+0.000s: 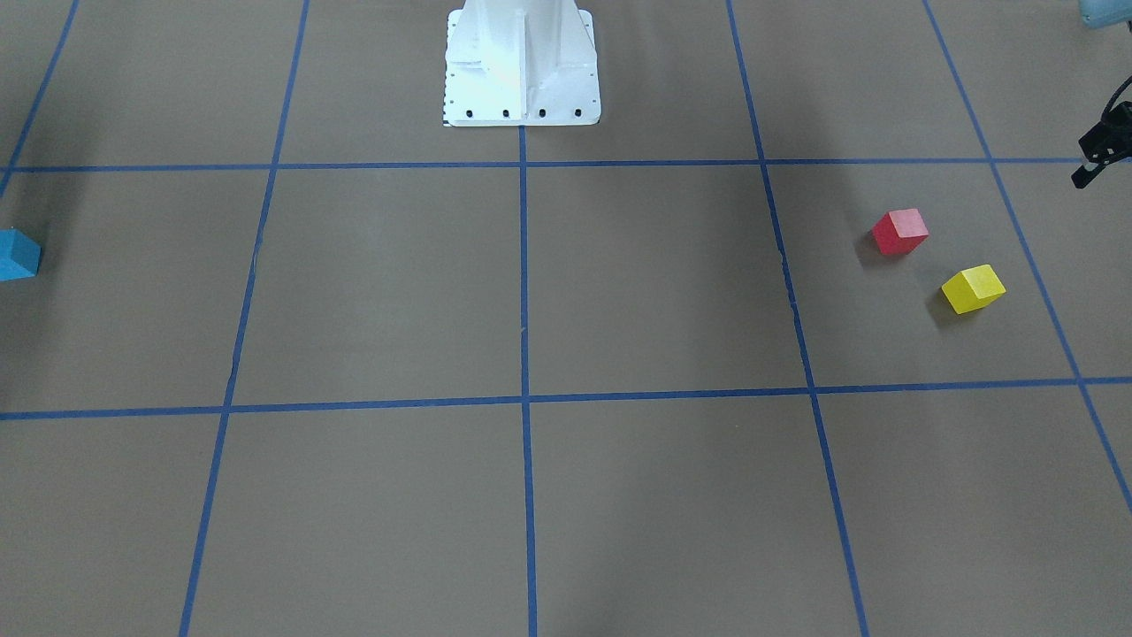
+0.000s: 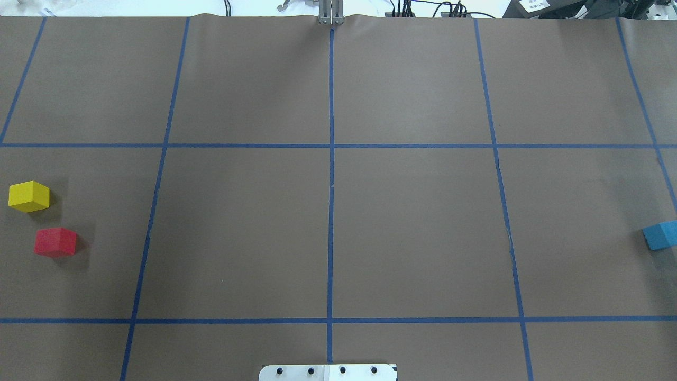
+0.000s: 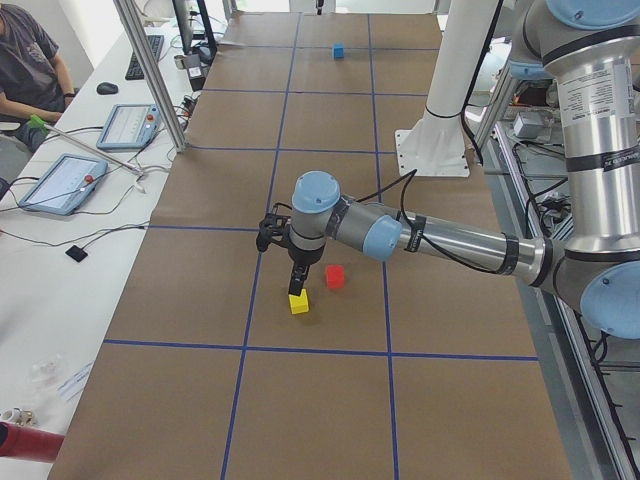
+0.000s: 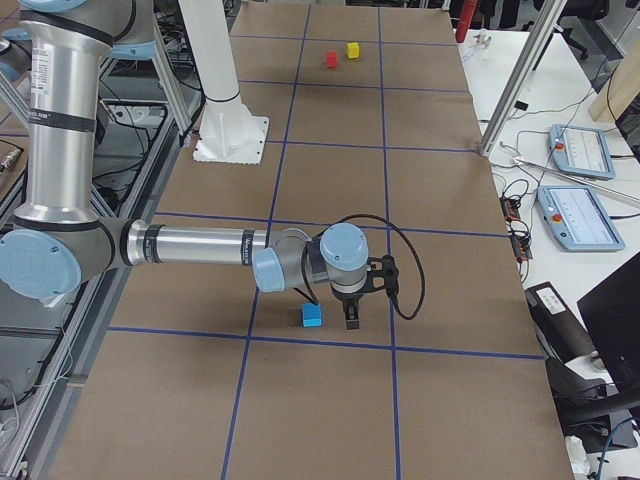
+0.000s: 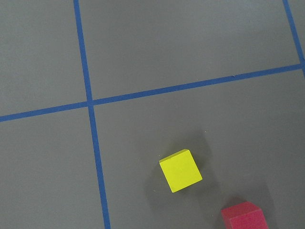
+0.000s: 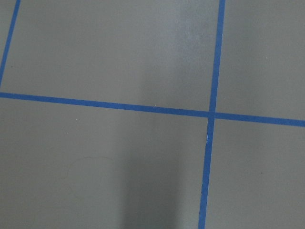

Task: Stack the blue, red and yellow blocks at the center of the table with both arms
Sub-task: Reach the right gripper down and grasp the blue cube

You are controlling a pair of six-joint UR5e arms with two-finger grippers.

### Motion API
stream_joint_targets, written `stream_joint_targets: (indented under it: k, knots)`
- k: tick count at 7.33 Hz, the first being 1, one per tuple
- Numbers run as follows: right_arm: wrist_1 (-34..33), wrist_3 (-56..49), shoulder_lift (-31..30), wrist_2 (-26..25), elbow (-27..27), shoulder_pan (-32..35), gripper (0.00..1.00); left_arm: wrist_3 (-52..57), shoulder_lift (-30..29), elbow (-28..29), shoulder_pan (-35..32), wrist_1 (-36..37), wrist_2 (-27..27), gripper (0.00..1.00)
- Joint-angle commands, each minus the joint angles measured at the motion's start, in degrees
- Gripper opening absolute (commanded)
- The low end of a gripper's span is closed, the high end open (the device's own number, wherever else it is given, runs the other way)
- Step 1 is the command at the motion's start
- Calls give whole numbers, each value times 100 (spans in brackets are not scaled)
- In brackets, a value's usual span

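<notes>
The yellow block [image 2: 29, 196] and the red block [image 2: 55, 242] lie close together on the table [image 2: 412, 222], far out on my left side. The blue block [image 2: 661, 235] lies alone at the far right edge. In the exterior left view my left gripper [image 3: 297, 288] hangs just above the yellow block [image 3: 299, 302], with the red block [image 3: 335, 276] beside it. Only a black edge of that gripper [image 1: 1101, 146] shows in the front view. My right gripper [image 4: 351, 322] points down right beside the blue block [image 4: 312, 316]. I cannot tell whether either gripper is open or shut. The left wrist view shows the yellow block [image 5: 180, 170] and the red block [image 5: 243, 217].
The white pedestal [image 1: 522, 66] stands at the table's middle on the robot's side. Blue tape lines cross at the table's centre [image 2: 331, 145]. A person [image 3: 25, 60] sits at a side bench with tablets [image 3: 60, 182].
</notes>
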Motion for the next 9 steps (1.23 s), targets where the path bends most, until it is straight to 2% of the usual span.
stream_joint_targets:
  k: [1, 4, 6, 9]
  knots:
    - [-8, 25, 2, -342, 21, -704, 100, -2, -30, -1, 5, -10, 1, 100]
    - [176, 78, -86, -131, 135, -1126, 100, -2, -39, 16, 22, 7, 10, 100]
    - [586, 87, -602, -138, 65, -1153, 100, -98, -39, 8, 31, 8, 1, 100]
    - [887, 964, -578, -200, -269, -1645, 100, -284, -47, -19, 40, 8, 1, 100]
